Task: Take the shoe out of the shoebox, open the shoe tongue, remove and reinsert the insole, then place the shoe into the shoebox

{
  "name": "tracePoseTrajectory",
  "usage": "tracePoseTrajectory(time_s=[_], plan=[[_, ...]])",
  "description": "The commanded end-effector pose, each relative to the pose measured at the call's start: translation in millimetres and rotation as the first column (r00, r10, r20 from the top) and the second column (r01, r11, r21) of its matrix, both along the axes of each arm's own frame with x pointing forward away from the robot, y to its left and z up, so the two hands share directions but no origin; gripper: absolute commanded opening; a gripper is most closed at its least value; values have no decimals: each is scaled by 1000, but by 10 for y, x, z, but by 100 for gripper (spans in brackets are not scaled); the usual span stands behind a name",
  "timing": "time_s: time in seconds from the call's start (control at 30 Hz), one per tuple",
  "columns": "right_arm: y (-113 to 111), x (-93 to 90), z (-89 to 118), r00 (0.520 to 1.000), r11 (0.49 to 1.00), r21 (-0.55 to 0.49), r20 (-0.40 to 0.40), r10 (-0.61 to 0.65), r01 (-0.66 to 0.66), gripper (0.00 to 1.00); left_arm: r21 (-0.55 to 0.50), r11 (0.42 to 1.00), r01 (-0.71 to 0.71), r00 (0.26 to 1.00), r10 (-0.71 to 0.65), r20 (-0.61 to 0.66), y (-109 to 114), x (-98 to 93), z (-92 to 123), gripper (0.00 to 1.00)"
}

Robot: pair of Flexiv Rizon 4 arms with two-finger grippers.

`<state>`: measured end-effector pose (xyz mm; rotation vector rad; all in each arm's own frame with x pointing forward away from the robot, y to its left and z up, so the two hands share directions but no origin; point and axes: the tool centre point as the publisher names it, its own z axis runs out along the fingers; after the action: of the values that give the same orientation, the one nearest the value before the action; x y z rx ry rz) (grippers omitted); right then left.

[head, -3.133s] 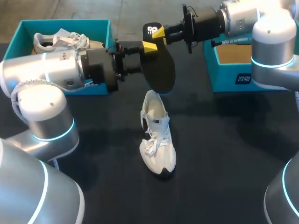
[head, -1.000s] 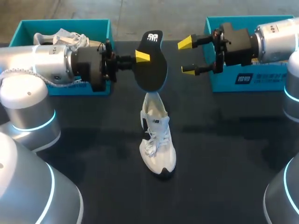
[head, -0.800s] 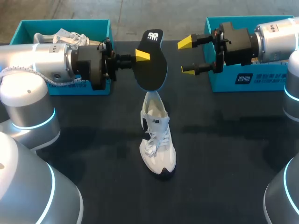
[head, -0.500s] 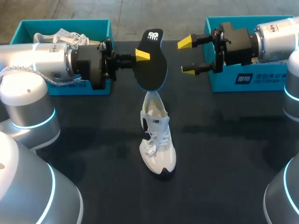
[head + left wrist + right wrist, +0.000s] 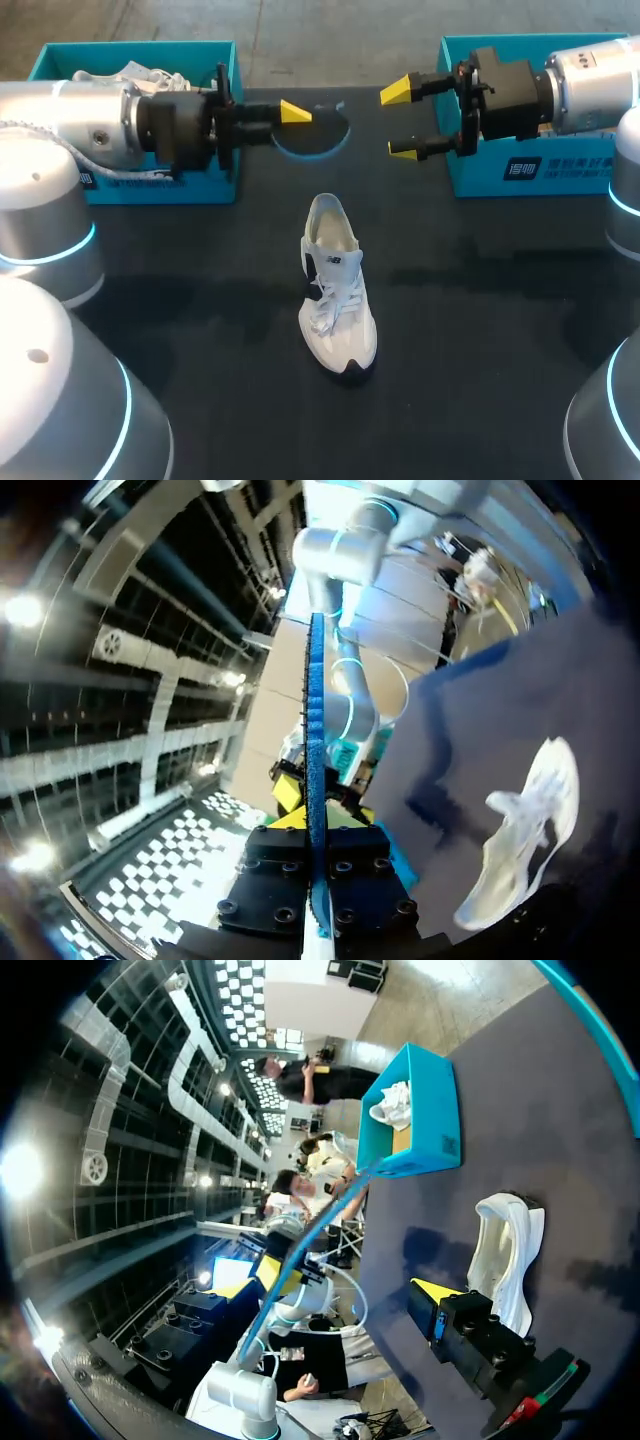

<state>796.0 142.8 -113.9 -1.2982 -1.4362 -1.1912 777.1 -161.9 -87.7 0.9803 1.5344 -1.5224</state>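
2 grippers level beyond the shoe: 1 clamped on the insole, 1 empty.

Far left of the shoe (image 5: pixel 337 290) stands the left shoebox (image 5: pixel 150 50). From that side my left arm (image 5: pixel 90 115) reaches in level over the table (image 5: pixel 480 320), and the left gripper (image 5: pixel 295 118) pinches the insole (image 5: pixel 312 138) by 1 edge. The insole is tilted, up off the table, just beyond the shoe's heel. The shoe rests on the table, heel toward both grippers, laces loose. Right of the heel the right gripper (image 5: pixel 402 122) points level at the insole, jaws spread wide and holding nothing. The right shoebox (image 5: pixel 480 165) stands farther right. Reinsertion looks next. I would tip the insole toe-down over the collar, use the free gripper to hold the tongue back, and feed it in slowly so the forefoot does not fold.
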Motion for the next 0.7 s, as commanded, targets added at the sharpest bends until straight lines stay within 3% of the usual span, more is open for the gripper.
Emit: tracePoseTrajectory(time_s=[0.03, 0.07, 0.7], plan=[[5, 2, -3, 1000, 1000, -1, 0, 0, 0, 100, 42, 967, 253, 479, -87, -873, 75, -80, 14, 0], [5, 2, -3, 1000, 1000, -1, 0, 0, 0, 100, -35, 963, 267, 334, -126, -934, 72, -100, 44, 0], [5, 2, -3, 1000, 1000, -1, 0, 0, 0, 100, -35, 963, 267, 334, -126, -934, 72, -100, 44, 0]])
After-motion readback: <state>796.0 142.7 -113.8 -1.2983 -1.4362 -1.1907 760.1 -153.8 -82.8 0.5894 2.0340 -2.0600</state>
